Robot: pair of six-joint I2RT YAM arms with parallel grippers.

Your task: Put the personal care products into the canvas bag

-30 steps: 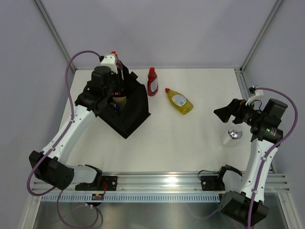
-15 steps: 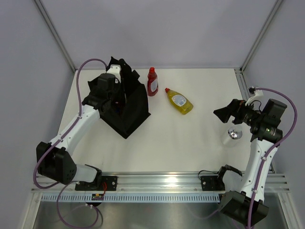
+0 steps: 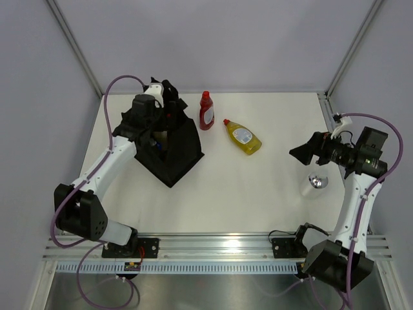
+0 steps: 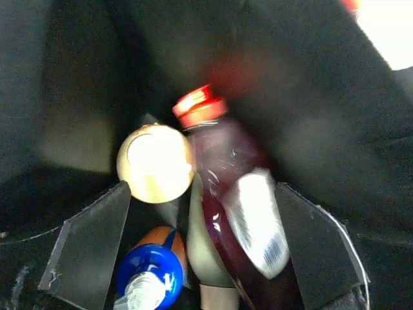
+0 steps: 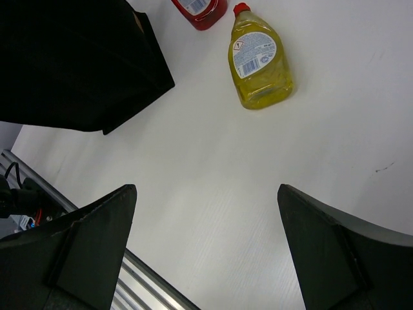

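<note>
**Left arm.** The left gripper (image 4: 203,252) points down into the open top of the bag (image 3: 182,150). Its fingers (image 4: 90,253) are spread wide.
- The maroon bottle (image 4: 227,213) stands tilted between the fingers, red cap up. It sits closer to the finger on the right of the wrist view. Contact with that finger cannot be confirmed.
- The cream bottle (image 4: 155,163) stands touching the maroon bottle's shoulder. It lies just beyond the tip of the finger on the left of the view, with its white cap facing the camera.
- The orange bottle (image 4: 152,281) lies just inside that same finger, blue cap up, below the cream bottle in the view.
- All three bottles are inside the bag. Its dark walls fill the space beyond both fingertips.

**Right arm.** The right gripper (image 5: 213,252) hangs above the table (image 3: 258,194). Its fingers (image 5: 90,248) are spread wide with nothing between them.
- The yellow bottle (image 5: 260,64) lies flat on the table, well beyond the fingertips, with its red cap pointing away from them.
- The red bottle (image 5: 200,8) is farther out at the frame edge, between the yellow bottle and the bag.
- A bag corner sits beyond the finger on the left of this view.
- The can (image 3: 316,183) rests on the table near the right gripper, on the side toward the arm bases. It is outside the wrist view.
</note>
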